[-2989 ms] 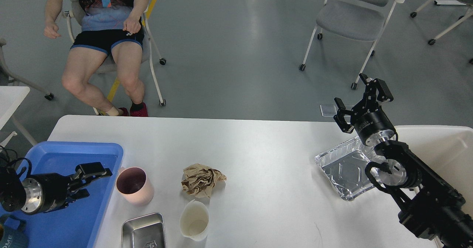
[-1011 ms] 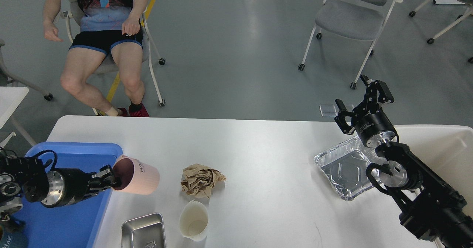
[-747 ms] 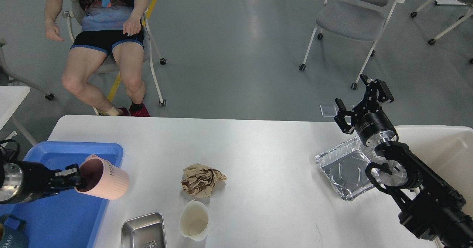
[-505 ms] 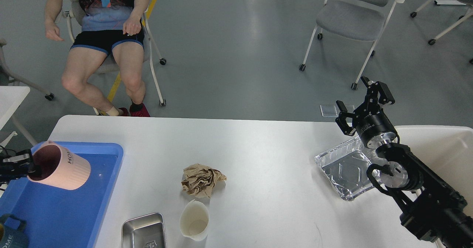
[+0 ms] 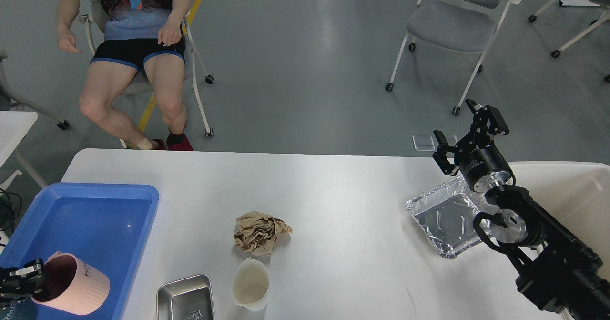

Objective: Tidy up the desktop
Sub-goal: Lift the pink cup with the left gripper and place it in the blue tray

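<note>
The desktop [image 5: 333,191] is a wide white tabletop. On it lie a crumpled brown paper ball [image 5: 259,232], a white paper cup [image 5: 251,284], a small steel tray [image 5: 186,298] and a foil tray [image 5: 441,217]. My left gripper [image 5: 33,279] is at the lower left edge, shut on the rim of a pink cup [image 5: 71,291], holding it tilted over the near end of the blue tray [image 5: 95,215]. My right gripper [image 5: 469,129] is open and empty, raised above the table's far right edge, beyond the foil tray.
A beige bin [image 5: 572,191] stands at the table's right end. A person sits on a chair [image 5: 133,48] beyond the far left corner. A grey chair [image 5: 452,24] stands further back. A smaller white table [image 5: 12,124] is at the left.
My left gripper took the pink cup by its rim, lifted it off the desktop, carried it left over the blue tray, then toward the tray's near end. The right arm barely moved.
</note>
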